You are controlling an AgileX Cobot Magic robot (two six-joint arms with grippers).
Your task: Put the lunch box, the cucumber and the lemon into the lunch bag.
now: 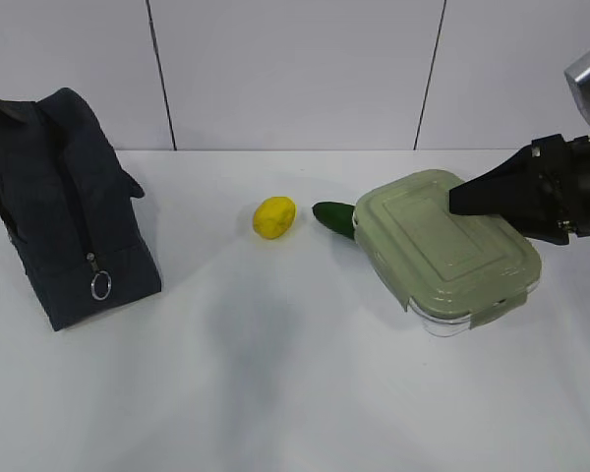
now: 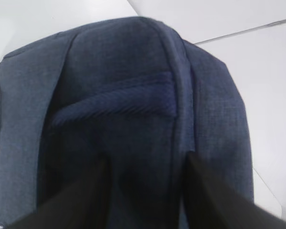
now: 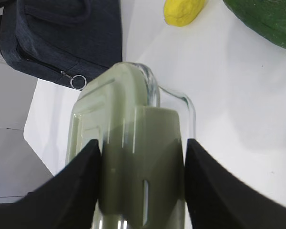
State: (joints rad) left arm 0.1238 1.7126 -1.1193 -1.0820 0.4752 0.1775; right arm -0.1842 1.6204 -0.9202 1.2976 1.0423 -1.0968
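Observation:
The navy lunch bag (image 1: 69, 206) stands at the left, its silver ring pull (image 1: 100, 285) at the near end. The yellow lemon (image 1: 274, 217) lies mid-table. The dark green cucumber (image 1: 332, 216) lies beside it, mostly hidden behind the lunch box (image 1: 442, 246). My right gripper (image 1: 457, 202) is shut on the lunch box's right end. In the right wrist view its fingers (image 3: 143, 181) press both sides of the sage-green lid clip (image 3: 143, 157). My left gripper (image 2: 145, 191) is closing with the bag's fabric (image 2: 124, 76) between its fingers. It is at the left edge of the exterior view.
The white table (image 1: 295, 393) runs back to a white panelled wall (image 1: 295, 69). The right wrist view also shows the bag (image 3: 62, 33), the ring pull (image 3: 77, 82), the lemon (image 3: 182, 12) and the cucumber (image 3: 267, 21) beyond the box.

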